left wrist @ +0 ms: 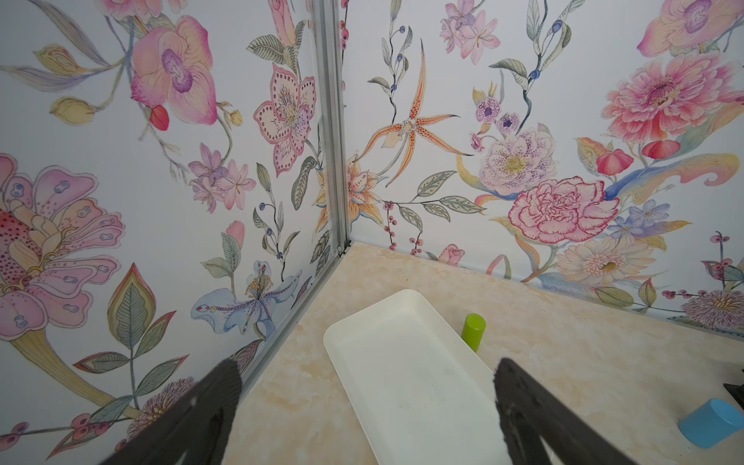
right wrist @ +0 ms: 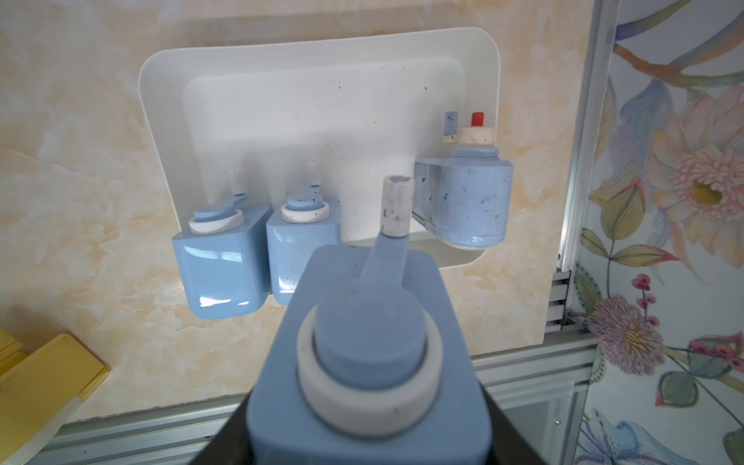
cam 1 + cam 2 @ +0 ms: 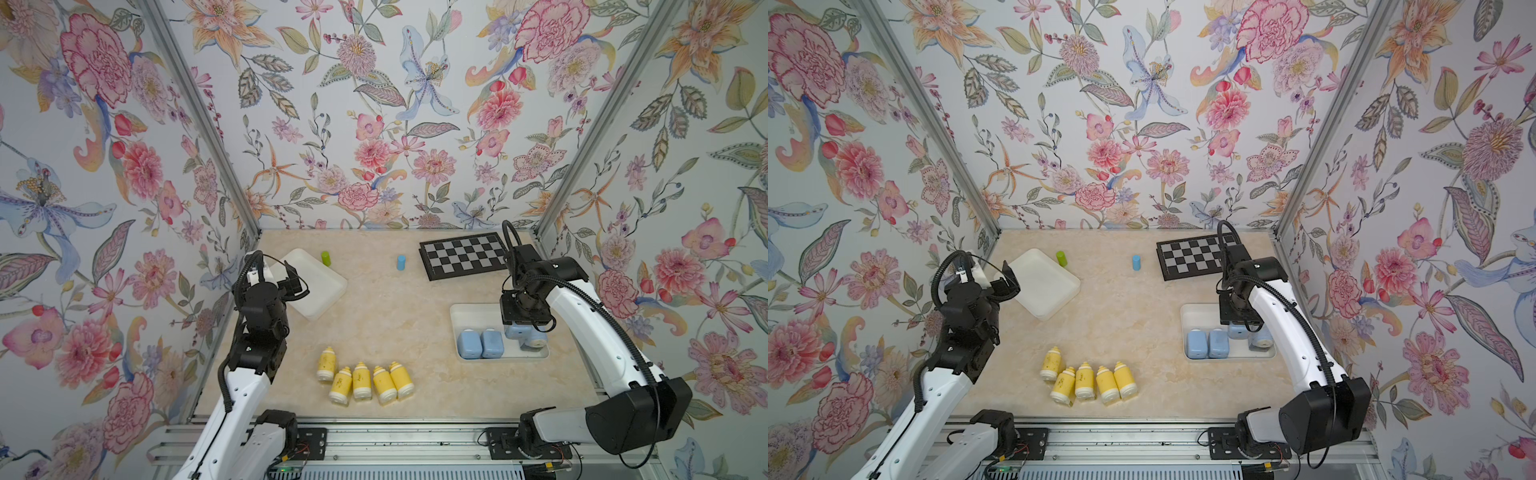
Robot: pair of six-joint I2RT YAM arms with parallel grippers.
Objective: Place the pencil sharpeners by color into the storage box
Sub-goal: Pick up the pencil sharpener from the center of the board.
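Four blue sharpeners (image 3: 469,344) noted: two stood side by side against the white tray's (image 3: 457,309) wall nearest the robot, a third sharpener (image 2: 467,197) lay toppled in the tray, and the fourth sharpener (image 2: 370,362) sat clamped in the right gripper (image 3: 524,320) over the gap between them. Five yellow sharpeners (image 3: 361,380) lay on the table; the left gripper (image 1: 366,374) hung wide open above the empty tray (image 1: 402,362). Risk, as judged: the gap looked tight, so a lowering piece could snag its crank on the toppled one or tip the standing pair. Right fingers mostly hidden behind the load; wrist blocked both top views, but the held piece was still clear of the tray floor.
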